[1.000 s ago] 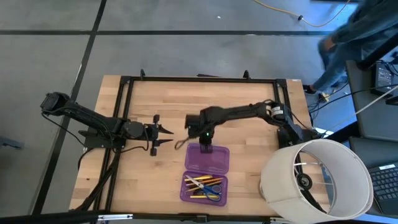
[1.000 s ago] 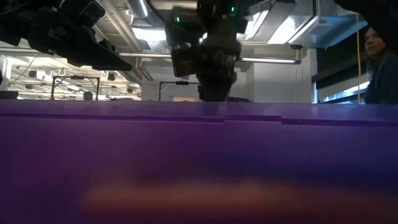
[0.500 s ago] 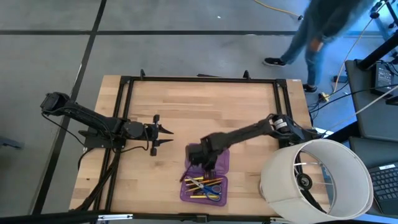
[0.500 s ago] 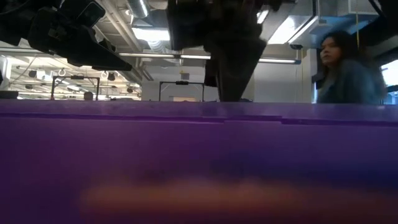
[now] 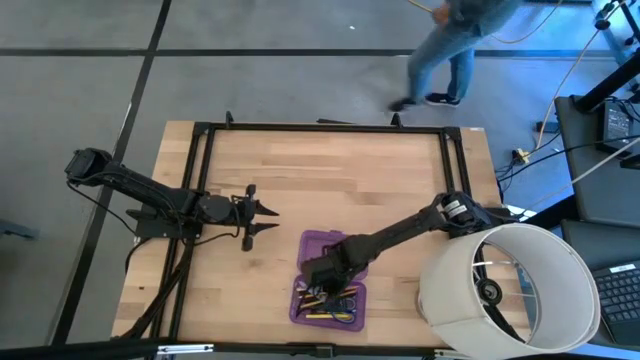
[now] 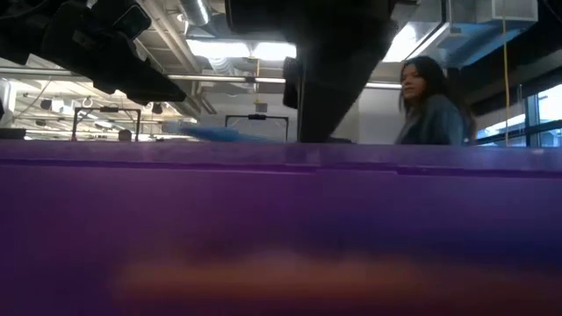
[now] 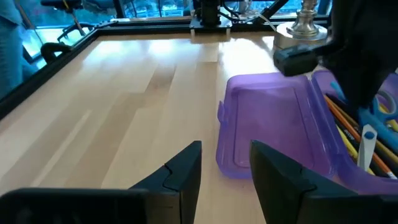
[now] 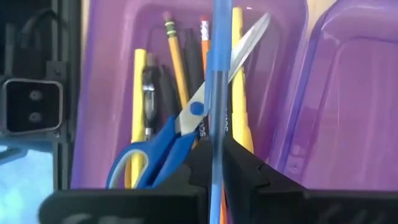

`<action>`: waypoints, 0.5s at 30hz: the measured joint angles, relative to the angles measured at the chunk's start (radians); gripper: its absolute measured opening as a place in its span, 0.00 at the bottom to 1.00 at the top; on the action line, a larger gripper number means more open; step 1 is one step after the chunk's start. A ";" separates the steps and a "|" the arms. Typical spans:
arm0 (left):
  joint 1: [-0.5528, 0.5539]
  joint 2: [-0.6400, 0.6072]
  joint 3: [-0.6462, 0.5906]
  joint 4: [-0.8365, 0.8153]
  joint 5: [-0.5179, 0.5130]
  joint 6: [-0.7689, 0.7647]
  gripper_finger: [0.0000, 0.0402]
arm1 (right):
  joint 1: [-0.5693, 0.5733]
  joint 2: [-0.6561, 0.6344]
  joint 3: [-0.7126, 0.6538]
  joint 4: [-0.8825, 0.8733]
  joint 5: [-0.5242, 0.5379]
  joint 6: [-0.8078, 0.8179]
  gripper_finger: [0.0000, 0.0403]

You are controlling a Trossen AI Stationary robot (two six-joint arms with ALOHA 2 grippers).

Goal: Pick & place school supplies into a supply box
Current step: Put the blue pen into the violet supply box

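The supply box (image 5: 330, 285) is placed near the table's (image 5: 300, 170) front edge, scissors (image 8: 180, 134) and pencils (image 8: 176, 53) inside, apparently its nearer half.

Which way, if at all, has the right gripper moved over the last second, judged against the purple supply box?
Yes. The right gripper, shut on a blue pen, moved from the supply box's empty half toward the table's front edge, over the filled half.

Pale planked wooden bench (image 5: 330, 170), smooth, low sheen. Purple translucent plastic supply box (image 8: 348, 93), glossy. Blue plastic-handled scissors (image 8: 186, 130), bright metal blades. Yellow painted wooden pencils (image 8: 176, 62). Matt black right hand (image 8: 214, 168).
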 joint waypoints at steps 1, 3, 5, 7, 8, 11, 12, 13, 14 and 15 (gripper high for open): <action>0.000 0.000 0.000 0.000 0.000 -0.003 0.32 | 0.001 0.000 -0.014 0.013 0.002 0.006 0.07; 0.000 0.000 0.000 0.000 0.000 -0.013 0.32 | 0.004 0.000 -0.031 0.019 0.002 0.027 0.07; 0.000 0.000 0.000 0.000 0.000 -0.026 0.32 | 0.007 0.000 -0.046 0.027 0.002 0.034 0.07; 0.000 0.000 0.000 0.000 0.000 -0.028 0.32 | 0.010 0.001 -0.052 0.020 0.002 0.039 0.07; 0.000 0.000 0.000 0.000 0.000 -0.028 0.32 | 0.012 0.001 -0.053 0.024 0.002 0.038 0.07; 0.000 0.000 0.000 0.000 0.000 -0.029 0.32 | 0.015 0.001 -0.051 0.028 0.002 0.031 0.07; 0.000 0.000 0.000 0.000 0.000 -0.032 0.32 | 0.015 0.001 -0.051 0.026 0.002 0.031 0.07; 0.000 0.000 0.000 0.000 0.000 -0.037 0.32 | 0.015 0.001 -0.051 0.026 0.002 0.031 0.07; 0.000 0.000 0.000 0.000 0.000 -0.042 0.32 | 0.015 0.001 -0.051 0.027 0.002 0.031 0.07; 0.000 0.000 0.000 0.000 0.000 -0.043 0.32 | 0.015 0.001 -0.051 0.027 0.002 0.029 0.07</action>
